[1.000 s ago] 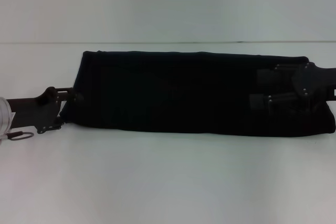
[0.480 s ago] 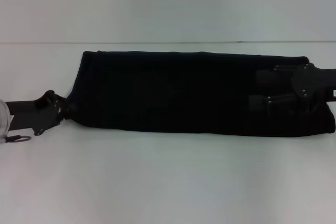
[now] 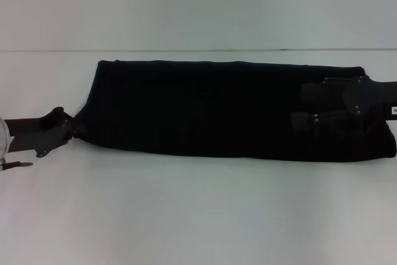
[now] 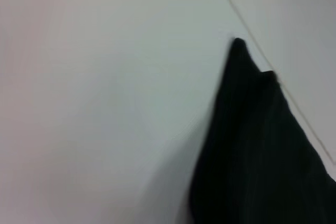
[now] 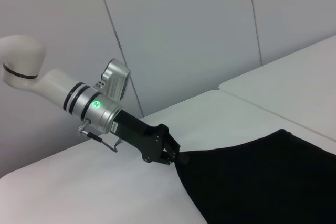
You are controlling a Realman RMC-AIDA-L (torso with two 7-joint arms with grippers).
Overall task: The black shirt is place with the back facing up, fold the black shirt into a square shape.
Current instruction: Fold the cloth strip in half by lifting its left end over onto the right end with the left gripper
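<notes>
Since earlier, left gripper (image 3: pixel 77 130) closed onto black shirt (image 3: pixel 217 110).

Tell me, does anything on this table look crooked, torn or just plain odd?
Nothing looks damaged or spilled. The black shirt lies as a long flat band on the white table, not yet a square; its left end slants a little. The left gripper sits at that end's near corner, and the right gripper hovers over the right end.
</notes>
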